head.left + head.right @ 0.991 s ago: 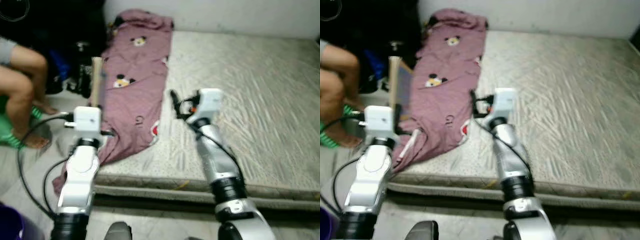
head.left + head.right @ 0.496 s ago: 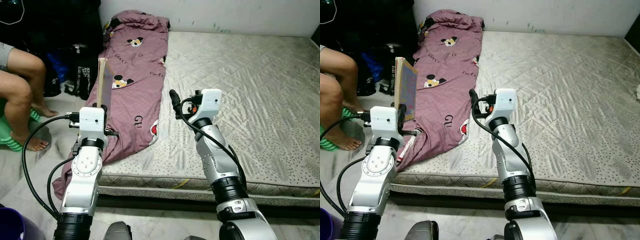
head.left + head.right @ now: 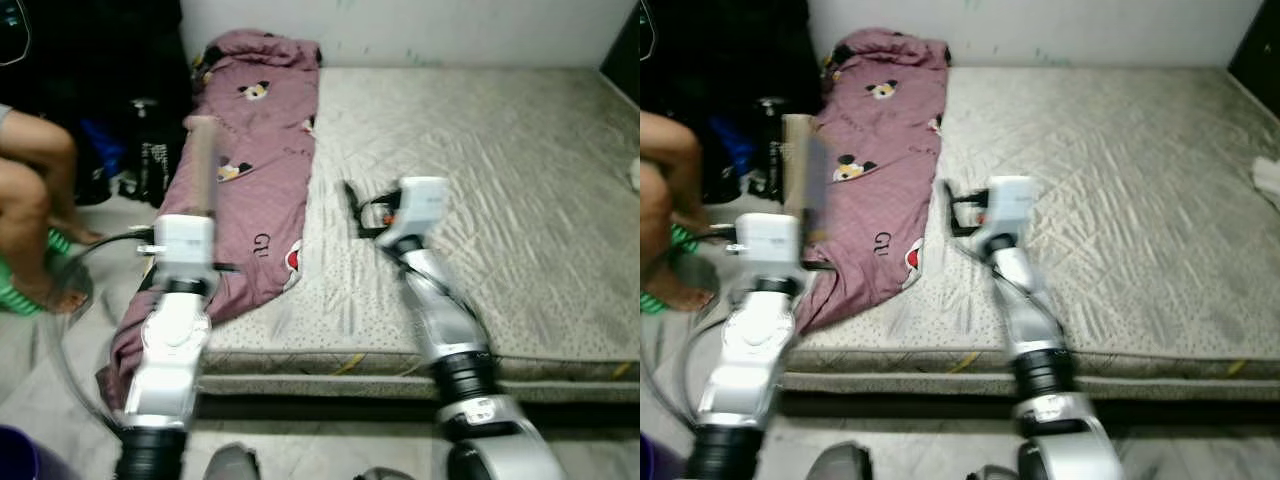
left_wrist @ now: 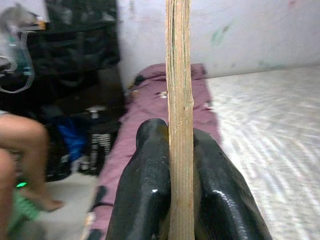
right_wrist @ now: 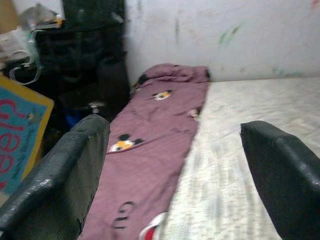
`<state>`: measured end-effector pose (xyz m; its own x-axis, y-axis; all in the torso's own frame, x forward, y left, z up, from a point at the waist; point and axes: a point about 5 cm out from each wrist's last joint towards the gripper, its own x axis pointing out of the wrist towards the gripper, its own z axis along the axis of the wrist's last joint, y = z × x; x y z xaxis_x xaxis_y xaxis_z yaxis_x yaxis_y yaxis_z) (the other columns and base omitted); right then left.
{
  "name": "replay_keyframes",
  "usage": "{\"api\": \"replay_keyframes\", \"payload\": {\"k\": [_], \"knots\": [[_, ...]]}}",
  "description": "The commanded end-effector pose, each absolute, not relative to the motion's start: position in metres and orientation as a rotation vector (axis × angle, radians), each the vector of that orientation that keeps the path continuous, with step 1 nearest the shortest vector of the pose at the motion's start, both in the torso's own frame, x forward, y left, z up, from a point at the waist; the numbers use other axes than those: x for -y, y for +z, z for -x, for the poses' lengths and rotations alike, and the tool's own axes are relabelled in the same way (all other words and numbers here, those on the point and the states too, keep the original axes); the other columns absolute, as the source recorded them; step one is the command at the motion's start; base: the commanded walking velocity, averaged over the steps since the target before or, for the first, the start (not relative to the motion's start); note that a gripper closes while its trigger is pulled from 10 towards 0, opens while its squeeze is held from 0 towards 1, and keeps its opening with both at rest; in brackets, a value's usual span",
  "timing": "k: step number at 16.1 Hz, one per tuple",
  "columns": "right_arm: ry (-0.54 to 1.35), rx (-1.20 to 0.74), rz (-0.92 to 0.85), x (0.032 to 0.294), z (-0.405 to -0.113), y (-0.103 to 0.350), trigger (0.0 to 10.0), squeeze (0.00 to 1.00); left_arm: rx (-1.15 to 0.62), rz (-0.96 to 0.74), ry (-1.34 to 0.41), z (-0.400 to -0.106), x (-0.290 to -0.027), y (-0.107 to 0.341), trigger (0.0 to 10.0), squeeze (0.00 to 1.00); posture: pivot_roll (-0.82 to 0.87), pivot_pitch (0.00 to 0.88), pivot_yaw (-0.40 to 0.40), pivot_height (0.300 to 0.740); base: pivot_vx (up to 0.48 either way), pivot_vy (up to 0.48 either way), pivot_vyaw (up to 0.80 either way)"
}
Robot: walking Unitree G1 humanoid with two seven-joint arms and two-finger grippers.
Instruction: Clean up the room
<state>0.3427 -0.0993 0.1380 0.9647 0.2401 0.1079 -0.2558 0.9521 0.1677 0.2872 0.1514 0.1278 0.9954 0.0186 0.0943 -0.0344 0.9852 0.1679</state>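
My left gripper (image 4: 181,165) is shut on a thin book (image 4: 179,100), held upright and edge-on over the left side of the mattress (image 3: 480,160); the same book (image 3: 800,170) stands above the left wrist with a blue cover. A mauve cartoon-print blanket (image 3: 250,150) lies along the mattress's left edge and hangs down to the floor. My right gripper (image 3: 352,208) is open above the mattress just right of the blanket, nothing between its fingers (image 5: 65,170). The blanket (image 5: 150,145) lies ahead of it.
A person sits at the far left, bare legs (image 3: 35,190) and feet on the floor by a green stool (image 3: 30,290). Black bags (image 3: 140,150) stand against the wall beside the bed. A white item (image 3: 1268,180) lies at the mattress's right edge. A purple bin (image 3: 25,455) is at lower left.
The whole picture has shifted and blurred, so the camera has moved. Both arms keep the same pose, the left still holding the book upright.
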Motion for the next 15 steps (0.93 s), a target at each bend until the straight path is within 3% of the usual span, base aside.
{"api": "replay_keyframes", "payload": {"k": [1, 5, 15], "knots": [[0.287, 0.082, -0.192, 0.0881, -0.3424, 0.1385, 10.0, 0.0, 0.145, -0.182, 0.052, -0.2887, -0.1597, 0.1389, 10.0, 0.0, -0.03, 0.0, -0.014, 0.74, 0.0, -0.349, 0.0], [0.287, 0.082, -0.188, 0.0884, -0.3429, 0.1382, 10.0, 0.0, 0.15, -0.178, 0.051, -0.2891, -0.1591, 0.139, 10.0, 0.0, -0.04, 0.0, -0.015, 0.74, 0.0, -0.321, 0.0], [0.278, 0.082, -0.172, 0.0922, -0.3453, 0.1376, 10.0, 0.0, 0.184, -0.124, 0.003, -0.2858, -0.1555, 0.1416, 10.0, 0.0, -0.04, 0.0, -0.018, 0.74, 0.054, 0.0, 0.0]]}}
